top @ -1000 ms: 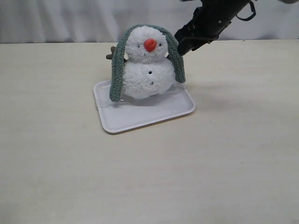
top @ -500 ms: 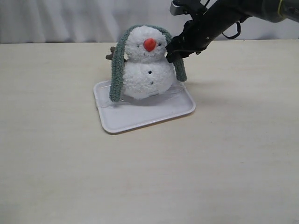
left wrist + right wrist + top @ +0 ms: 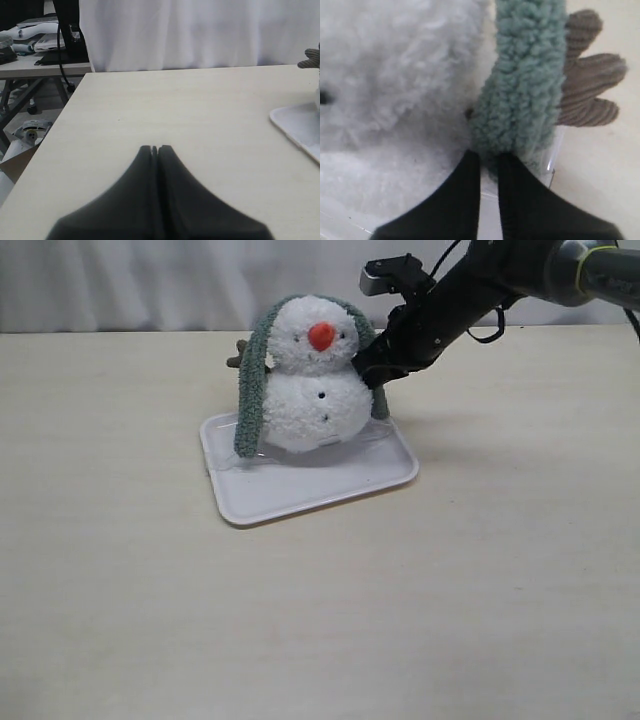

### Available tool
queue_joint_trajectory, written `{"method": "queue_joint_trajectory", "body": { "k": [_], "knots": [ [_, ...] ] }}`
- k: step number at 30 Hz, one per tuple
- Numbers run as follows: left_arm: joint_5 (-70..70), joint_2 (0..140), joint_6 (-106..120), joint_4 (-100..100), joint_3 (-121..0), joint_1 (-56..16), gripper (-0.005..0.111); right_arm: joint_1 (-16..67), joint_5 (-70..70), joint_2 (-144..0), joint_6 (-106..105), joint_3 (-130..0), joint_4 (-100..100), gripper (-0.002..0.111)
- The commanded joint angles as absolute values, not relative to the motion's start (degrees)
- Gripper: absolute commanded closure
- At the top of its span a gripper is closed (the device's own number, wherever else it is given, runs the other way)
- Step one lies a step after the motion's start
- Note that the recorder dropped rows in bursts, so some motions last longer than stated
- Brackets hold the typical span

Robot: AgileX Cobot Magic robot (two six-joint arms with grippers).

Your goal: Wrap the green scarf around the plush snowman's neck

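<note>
Blk right arm (image 3: pixel 470 295) w/ cable loop (image 3: pixel 490 328), blk tapered claw (image 3: pixel 489 159).

Soft, even indoor light; a crisp overview and murkier close-ups.
In the exterior view the pale counter (image 3: pixel 320 620) is bright and evenly lit, without glare, and only a faint, diffuse shadow lies to the right of the white tray (image 3: pixel 300 495). The plush snowman (image 3: pixel 310 380) is bright white but still clearly detailed. In the right wrist view the green scarf (image 3: pixel 525 80) is fairly sharp, while the right tool (image 3: pixel 489 156) is a black, detail-free shape. The left tool (image 3: pixel 156 148) is equally dark and soft-edged.
</note>
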State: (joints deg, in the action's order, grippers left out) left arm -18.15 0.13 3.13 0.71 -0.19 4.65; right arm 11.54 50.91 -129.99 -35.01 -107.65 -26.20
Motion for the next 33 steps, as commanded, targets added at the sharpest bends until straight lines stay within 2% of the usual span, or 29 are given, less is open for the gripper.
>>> {"method": "queue_joint_trajectory", "body": {
  "k": [1, 10, 24, 26, 27, 28, 29, 31, 33],
  "knots": [
    [-17.5, 0.0, 3.18, 0.74, 0.0, 4.6, 0.107, 11.5, 52.33, -128.04, -35.19, -107.6, -25.88, 0.104],
    [-17.5, 0.0, 3.18, 0.74, 0.0, 4.6, 0.107, 11.5, 61.84, -126.05, -35.18, -107.28, -25.88, 0.104],
    [-17.5, 0.0, 3.18, 0.74, 0.0, 4.6, 0.107, 11.5, 63.32, -125.77, -35.31, -104.38, -26.57, 0.103],
    [-17.5, 0.0, 3.18, 0.74, 0.0, 4.6, 0.107, 11.5, 63.31, -125.63, -36.32, -104.77, -26.47, 0.094],
    [-17.5, 0.0, 3.18, 0.74, 0.0, 4.6, 0.107, 11.5, 63.08, -125.27, -36.32, -104.89, -26.24, 0.08],
    [-17.5, 0.0, 3.18, 0.74, 0.0, 4.6, 0.107, 11.5, 63.08, -124.93, -35.96, -104.89, -26.12, 0.071],
    [-17.5, 0.0, 3.18, 0.74, 0.0, 4.6, 0.107, 11.5, 63.08, -124.4, -34.92, -104.89, -25.14, 0.054],
    [-17.5, 0.0, 3.18, 0.74, 0.0, 4.6, 0.107, 11.5, 61.66, -124.28, -32.02, -104.89, -21.36, 0.044],
    [-17.5, 0.0, 3.18, 0.74, 0.0, 4.6, 0.107, 11.5, 57.1, -125.28, -27.14, -104.89, -18.97, 0.045]
  ]
}}
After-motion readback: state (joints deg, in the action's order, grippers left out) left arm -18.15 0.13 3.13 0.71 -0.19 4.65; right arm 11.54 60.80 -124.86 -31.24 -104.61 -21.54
